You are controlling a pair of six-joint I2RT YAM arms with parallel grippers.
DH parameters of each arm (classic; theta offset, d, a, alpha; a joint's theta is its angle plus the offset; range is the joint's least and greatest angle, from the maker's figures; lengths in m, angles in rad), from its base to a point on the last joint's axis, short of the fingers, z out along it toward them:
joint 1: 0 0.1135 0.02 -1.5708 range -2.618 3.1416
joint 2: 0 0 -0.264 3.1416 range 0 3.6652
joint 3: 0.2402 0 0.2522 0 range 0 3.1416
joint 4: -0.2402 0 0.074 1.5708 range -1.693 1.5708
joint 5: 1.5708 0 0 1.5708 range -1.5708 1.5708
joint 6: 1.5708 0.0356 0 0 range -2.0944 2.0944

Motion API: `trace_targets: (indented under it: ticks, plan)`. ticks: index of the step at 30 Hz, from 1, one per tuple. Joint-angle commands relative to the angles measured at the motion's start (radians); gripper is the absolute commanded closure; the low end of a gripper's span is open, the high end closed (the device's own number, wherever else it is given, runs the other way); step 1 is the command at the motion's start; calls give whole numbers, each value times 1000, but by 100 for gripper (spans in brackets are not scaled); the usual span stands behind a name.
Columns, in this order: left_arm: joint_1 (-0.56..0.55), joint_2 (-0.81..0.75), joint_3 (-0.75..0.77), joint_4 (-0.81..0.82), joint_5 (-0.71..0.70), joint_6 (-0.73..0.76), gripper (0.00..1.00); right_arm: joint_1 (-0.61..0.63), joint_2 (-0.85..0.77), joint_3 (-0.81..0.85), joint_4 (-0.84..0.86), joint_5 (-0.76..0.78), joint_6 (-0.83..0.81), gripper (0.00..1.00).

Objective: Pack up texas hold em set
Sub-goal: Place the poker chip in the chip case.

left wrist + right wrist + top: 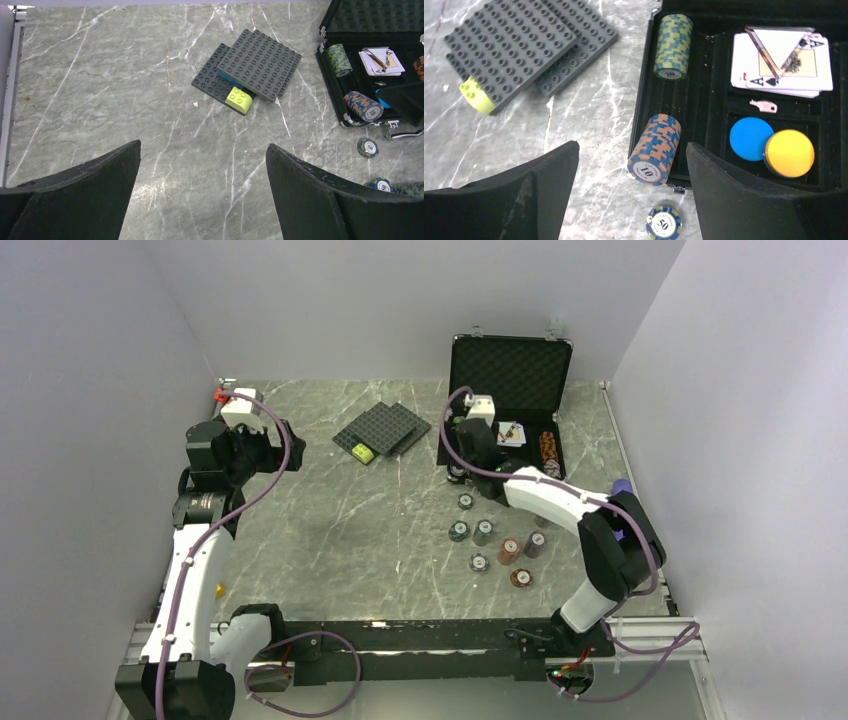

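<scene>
Briefcase [510,370] stands open at the far right corner of the table [340,510], lid upright. Its foam compartments hold a green chip roll [672,45], cards [781,62], a blue disc [749,138] and a yellow disc [789,152]. A blue-and-orange chip roll [656,147] lies on its side at the case's near left corner, below the right gripper [631,150], whose fingers are spread wide either side without touching it. Loose chip stacks [509,550] stand towards the table's near right edge. Grey studded plates [257,62] with a lime brick [239,99] lie near the far edge. The left gripper [202,147] hangs spread and empty over the left side.
</scene>
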Motion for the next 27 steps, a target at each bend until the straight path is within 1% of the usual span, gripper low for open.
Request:
trace_targets:
  ticks: [1, 3, 6, 11, 14, 20, 27]
  plan:
    - [-4, -11, 5, 26, 21, -5, 1, -64, 17, 174, -280, -252, -92, 17]
    - [-5, -12, 5, 26, 22, -6, 1, -88, 60, 247, -408, -332, -124, 18]
    - [-5, -15, 5, 26, 22, -6, 1, -114, 122, 334, -520, -386, -134, 18]
    - [-4, -16, 4, 26, 20, -6, 1, -158, 205, 413, -576, -451, -42, 16]
    - [-5, -14, 4, 26, 18, -5, 1, -161, 265, 462, -619, -433, 0, 17]
    - [-5, -12, 5, 27, 25, -6, 1, -161, 324, 515, -665, -358, 31, 23]
    - [-5, -12, 5, 26, 22, -6, 1, -160, 393, 588, -719, -348, 38, 28]
